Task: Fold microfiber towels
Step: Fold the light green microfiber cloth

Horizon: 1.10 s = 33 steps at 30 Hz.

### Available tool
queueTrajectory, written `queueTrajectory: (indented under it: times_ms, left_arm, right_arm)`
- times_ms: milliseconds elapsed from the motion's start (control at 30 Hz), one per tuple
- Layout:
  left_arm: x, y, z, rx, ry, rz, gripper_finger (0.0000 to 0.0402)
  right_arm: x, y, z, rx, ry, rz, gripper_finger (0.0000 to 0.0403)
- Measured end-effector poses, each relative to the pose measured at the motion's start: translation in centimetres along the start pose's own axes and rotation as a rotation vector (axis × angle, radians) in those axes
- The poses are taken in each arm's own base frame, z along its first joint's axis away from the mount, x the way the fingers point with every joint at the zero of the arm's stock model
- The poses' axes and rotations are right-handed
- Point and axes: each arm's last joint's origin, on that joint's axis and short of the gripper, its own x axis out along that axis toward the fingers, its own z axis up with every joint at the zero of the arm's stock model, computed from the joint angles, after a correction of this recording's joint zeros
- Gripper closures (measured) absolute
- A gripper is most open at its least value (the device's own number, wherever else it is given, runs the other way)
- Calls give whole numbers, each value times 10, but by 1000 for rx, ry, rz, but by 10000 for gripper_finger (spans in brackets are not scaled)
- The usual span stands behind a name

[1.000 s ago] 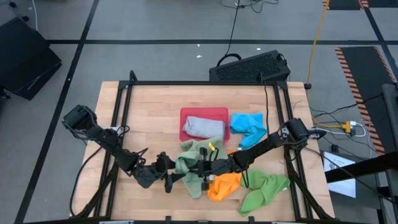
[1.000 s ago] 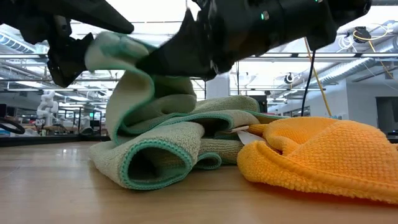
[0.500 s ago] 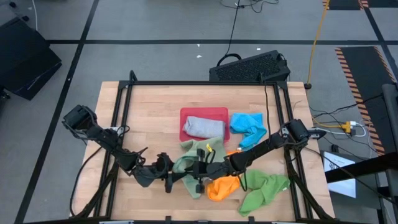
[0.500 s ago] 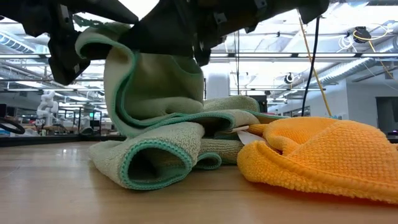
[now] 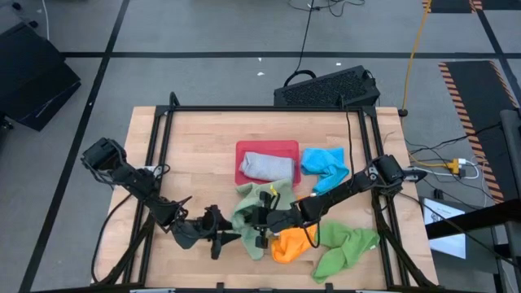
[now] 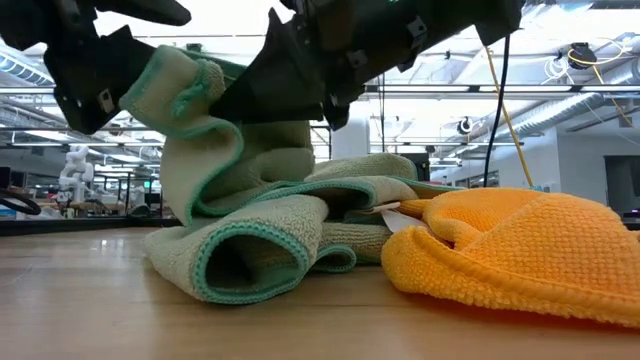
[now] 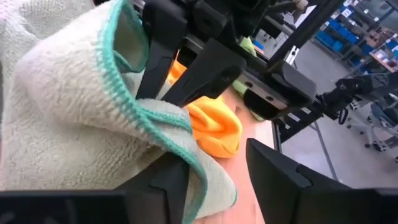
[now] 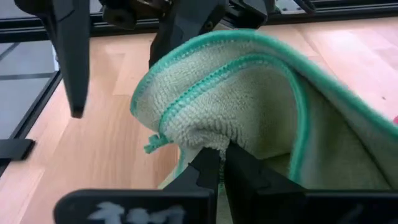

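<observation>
The left hand [image 5: 218, 238] has drawn back toward the near-left of the worktop [image 5: 195, 155] since a second ago, pulling a corner of the sage green towel [image 5: 254, 218] with it, and its fingers have narrowed around that edge. From the left wrist view the cloth lies across one finger while the other stands clear, so I cannot tell whether it truly pinches. The right hand [image 5: 262, 221] is pressed together on the same towel's teal-hemmed edge [image 8: 205, 93], lifted above the rumpled rest. Just beside lies the orange towel [image 5: 293, 242], then the bright green towel [image 5: 346, 248]. The bright blue towel [image 5: 326, 167] sits farther back, beside the red tray [image 5: 248, 149] holding a grey-blue towel [image 5: 264, 167].
</observation>
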Motion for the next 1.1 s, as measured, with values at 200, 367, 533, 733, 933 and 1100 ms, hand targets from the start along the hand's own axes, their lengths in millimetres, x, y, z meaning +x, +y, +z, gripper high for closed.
queueTrajectory:
  times_ms: [200,367,533,733,933,1100]
  left_arm:
    - [-1,0,-1,0,-5,11,277]
    - [-2,2,-1,13,-18,42,295]
    - [-7,-1,11,29,-72,49,297]
    - [-13,-3,20,92,-97,43,279]
    - [-9,3,22,93,-86,82,283]
    - [-6,8,24,96,-82,107,312]
  right_arm:
    - [-2,2,4,-8,-16,46,395]
    - [-9,2,13,-6,-35,69,395]
    - [-10,-4,22,14,-51,122,395]
    - [-8,-11,24,20,-55,127,395]
    - [-7,-12,28,-23,-89,154,394]
    - [-6,-14,27,-30,-78,156,393]
